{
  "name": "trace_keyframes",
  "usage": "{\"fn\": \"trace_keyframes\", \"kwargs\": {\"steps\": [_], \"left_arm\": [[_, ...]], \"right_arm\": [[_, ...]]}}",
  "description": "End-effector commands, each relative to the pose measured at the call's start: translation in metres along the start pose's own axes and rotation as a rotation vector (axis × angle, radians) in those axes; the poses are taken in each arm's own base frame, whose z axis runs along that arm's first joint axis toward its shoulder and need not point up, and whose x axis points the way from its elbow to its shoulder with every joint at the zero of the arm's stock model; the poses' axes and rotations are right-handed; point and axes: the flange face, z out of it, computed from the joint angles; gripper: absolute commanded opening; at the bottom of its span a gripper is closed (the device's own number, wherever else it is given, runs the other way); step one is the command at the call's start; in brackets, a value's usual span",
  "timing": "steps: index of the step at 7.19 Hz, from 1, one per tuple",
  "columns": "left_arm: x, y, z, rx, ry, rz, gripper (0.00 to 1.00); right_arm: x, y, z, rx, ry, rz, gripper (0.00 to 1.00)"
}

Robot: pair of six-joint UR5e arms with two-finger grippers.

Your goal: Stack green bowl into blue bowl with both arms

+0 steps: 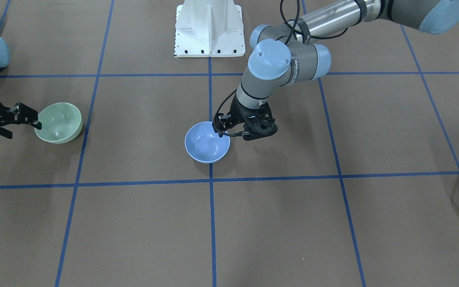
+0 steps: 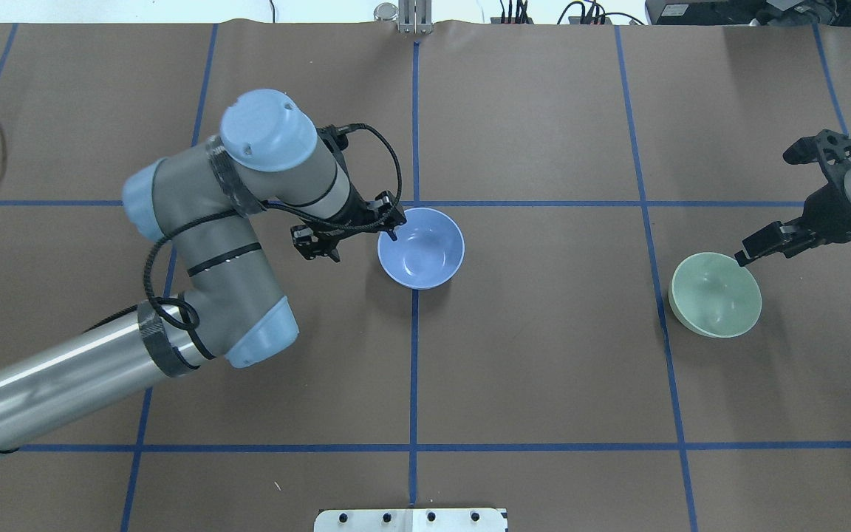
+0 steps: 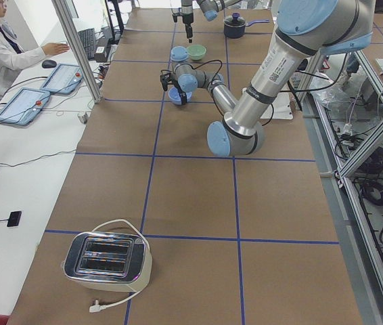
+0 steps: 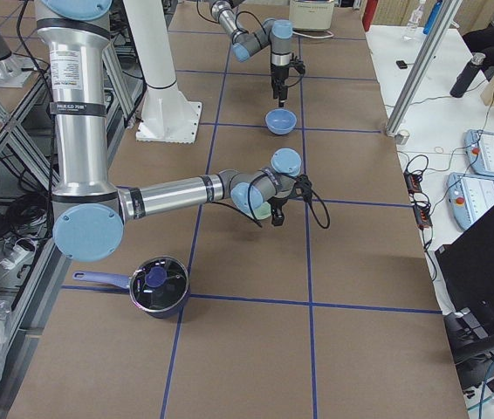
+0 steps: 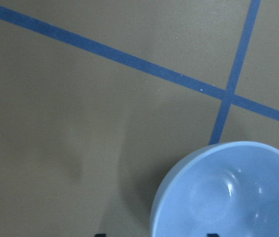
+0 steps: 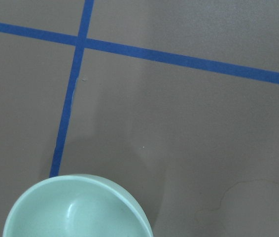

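Blue bowl (image 1: 206, 145) glossy periwinkle, left pincer (image 1: 235, 130) spread astride rim. Green bowl (image 1: 59, 121) mint; right pincer (image 1: 30, 121): open, by its rim.

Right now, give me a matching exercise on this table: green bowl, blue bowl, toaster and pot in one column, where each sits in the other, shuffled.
1. green bowl
2. blue bowl
3. toaster
4. pot

A. table end on the robot's left
B. centre, by a tape crossing
C. table end on the robot's right, lidded
D. open, between centre and the robot's right end

Pairs: 1-D, 2-B, 3-A, 4-C.
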Motion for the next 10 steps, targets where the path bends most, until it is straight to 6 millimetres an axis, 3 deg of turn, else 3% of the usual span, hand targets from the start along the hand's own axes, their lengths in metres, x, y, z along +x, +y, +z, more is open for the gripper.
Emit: {"fn": "trace_keyframes", "kwargs": {"steps": [1,3,4,5,7,9,10], "left_arm": [[-0.038,-0.045,-0.072,-0.001,-0.009,0.088,0.97],[-0.075,-0.105,-0.116,0.033,-0.050,0.165,0.97],[-0.098,-0.124,-0.124,0.043,-0.079,0.211,0.97],[-0.111,-0.133,-0.127,0.051,-0.088,0.217,0.97],[-0.114,-0.137,-0.130,0.056,-0.090,0.211,0.97],[-0.114,-0.137,-0.131,0.059,-0.090,0.210,0.97],[-0.114,-0.137,-0.130,0.059,-0.090,0.210,0.97]], "right_arm": [[-0.005,0.003,0.012,-0.022,0.001,-0.010,0.94],[-0.011,0.007,0.022,-0.041,-0.002,-0.025,0.88],[-0.013,0.009,0.026,-0.050,-0.002,-0.029,0.77],[-0.014,0.010,0.029,-0.055,0.003,-0.031,0.61],[-0.012,0.011,0.037,-0.055,0.027,-0.034,0.57],[-0.013,0.011,0.039,-0.059,0.029,-0.037,0.34],[-0.013,0.011,0.041,-0.063,0.030,-0.036,0.29]]}}
